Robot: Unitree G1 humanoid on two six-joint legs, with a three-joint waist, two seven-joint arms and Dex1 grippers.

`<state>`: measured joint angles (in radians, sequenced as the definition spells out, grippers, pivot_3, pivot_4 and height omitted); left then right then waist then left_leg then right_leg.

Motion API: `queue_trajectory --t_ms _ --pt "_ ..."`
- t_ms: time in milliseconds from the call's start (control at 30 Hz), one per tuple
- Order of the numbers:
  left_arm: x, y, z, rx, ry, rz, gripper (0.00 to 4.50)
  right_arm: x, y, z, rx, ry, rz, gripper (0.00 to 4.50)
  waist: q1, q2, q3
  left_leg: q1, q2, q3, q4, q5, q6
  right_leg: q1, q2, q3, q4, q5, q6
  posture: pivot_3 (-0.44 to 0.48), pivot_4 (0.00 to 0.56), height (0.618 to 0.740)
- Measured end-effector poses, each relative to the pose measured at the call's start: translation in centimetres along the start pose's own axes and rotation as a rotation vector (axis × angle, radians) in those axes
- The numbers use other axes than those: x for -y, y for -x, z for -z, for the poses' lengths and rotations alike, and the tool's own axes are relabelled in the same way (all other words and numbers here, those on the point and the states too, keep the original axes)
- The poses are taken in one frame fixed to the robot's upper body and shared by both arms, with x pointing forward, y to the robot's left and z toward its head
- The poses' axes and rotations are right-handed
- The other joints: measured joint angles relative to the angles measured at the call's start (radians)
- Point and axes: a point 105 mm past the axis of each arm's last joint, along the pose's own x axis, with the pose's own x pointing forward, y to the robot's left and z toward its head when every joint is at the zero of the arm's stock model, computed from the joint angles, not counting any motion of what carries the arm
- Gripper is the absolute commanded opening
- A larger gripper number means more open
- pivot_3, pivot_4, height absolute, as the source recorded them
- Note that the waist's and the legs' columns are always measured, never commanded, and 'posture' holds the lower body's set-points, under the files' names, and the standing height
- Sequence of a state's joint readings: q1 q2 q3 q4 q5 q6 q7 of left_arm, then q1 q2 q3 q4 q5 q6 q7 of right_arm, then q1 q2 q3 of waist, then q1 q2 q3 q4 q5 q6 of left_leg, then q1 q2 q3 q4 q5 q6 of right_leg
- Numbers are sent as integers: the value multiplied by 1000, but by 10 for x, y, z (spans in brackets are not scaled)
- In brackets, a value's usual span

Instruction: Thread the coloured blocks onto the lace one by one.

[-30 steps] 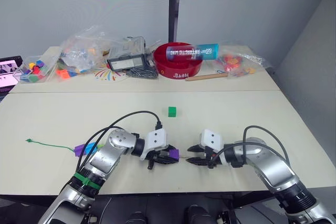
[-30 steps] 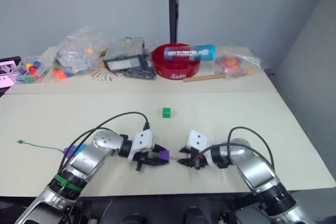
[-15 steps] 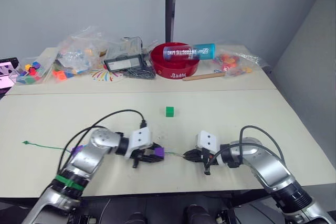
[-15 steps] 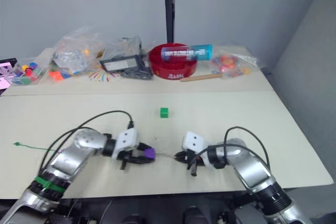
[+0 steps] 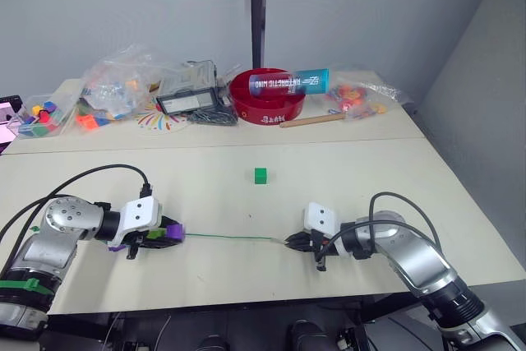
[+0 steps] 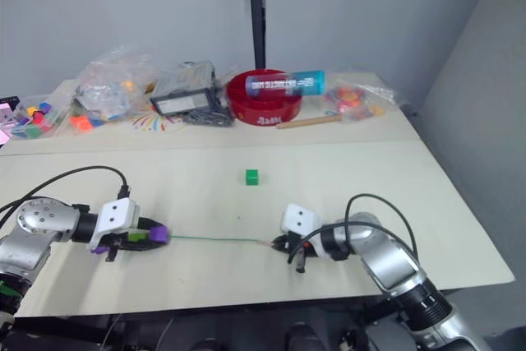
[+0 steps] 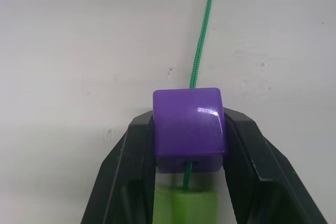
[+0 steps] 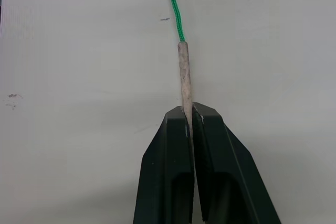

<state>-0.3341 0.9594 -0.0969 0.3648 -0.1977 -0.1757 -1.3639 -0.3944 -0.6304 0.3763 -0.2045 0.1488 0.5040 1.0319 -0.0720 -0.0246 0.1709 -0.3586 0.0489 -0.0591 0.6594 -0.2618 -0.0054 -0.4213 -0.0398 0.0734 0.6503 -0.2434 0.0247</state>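
While the left pincer [image 7: 188, 145] is clenched on a purple block [image 7: 188, 128] already strung on the lace [image 5: 226, 238], the right pincer [image 8: 189, 116] is pinched tight on the lace's pale stiff tip [image 8: 184, 72]. Between the two, the lace lies taut along the front of the desk [image 5: 370, 170], its long axis running side to side from one pincer to the other. A light green block [image 7: 187, 207] sits on the lace just behind the purple one, between the left fingers [image 7: 126, 171]. One dark green block [image 5: 260, 174] lies loose, further back on the desk and about midway between the arms. It looks slightly nearer the right pincer, but that one holds the tip, so the left arm would likely fetch it.
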Motion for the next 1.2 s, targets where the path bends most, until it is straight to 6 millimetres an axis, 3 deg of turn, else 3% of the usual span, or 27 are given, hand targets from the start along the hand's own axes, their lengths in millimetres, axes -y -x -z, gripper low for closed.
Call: queue_trajectory --t_ms 233,300,467,767,833,900,1000,1200 --pt "4 12 9 -38 12 -8 1195 0 0 -2 -3 10 -5 0 -5 0 0 4 0 3 0 -1 2 -1 1 3 7 -4 0 0 150 731" --pt "3 13 7 -32 28 -13 2265 2 -1 -6 7 21 -6 0 -6 0 0 4 0 3 0 -1 2 -1 1 4 7 -4 0 0 150 731" --pt "8 8 -2 4 107 24 3873 0 -5 -11 23 26 -17 0 5 -2 2 -4 0 2 1 -1 2 -5 1 3 6 -2 -3 0 150 731" --pt "-3 10 -72 144 51 68 3873 0 -15 -26 40 50 -44 0 24 -3 2 -9 0 0 2 -1 2 -8 0 0 5 -2 -3 0 150 731" --pt "-2 -2 -87 198 26 76 3873 1 -19 -29 32 58 -44 0 27 -3 2 -9 0 0 2 -1 2 -8 0 0 5 -2 -3 0 150 731" --pt "5 -29 -100 263 14 105 3873 3 -27 -31 18 67 -38 0 29 -3 2 -9 0 0 2 -1 2 -7 0 0 5 -2 -3 0 150 731" --pt "20 -63 -103 281 16 166 3873 2 -36 -34 12 74 -40 0 28 -4 2 -9 0 -2 3 -1 2 -8 0 -1 5 -2 -3 0 150 731" --pt "22 -78 -105 274 -27 166 3873 4 -37 -31 -11 71 -30 0 27 -4 2 -9 -1 -2 3 -1 2 -8 0 -1 5 -2 -3 0 150 731"
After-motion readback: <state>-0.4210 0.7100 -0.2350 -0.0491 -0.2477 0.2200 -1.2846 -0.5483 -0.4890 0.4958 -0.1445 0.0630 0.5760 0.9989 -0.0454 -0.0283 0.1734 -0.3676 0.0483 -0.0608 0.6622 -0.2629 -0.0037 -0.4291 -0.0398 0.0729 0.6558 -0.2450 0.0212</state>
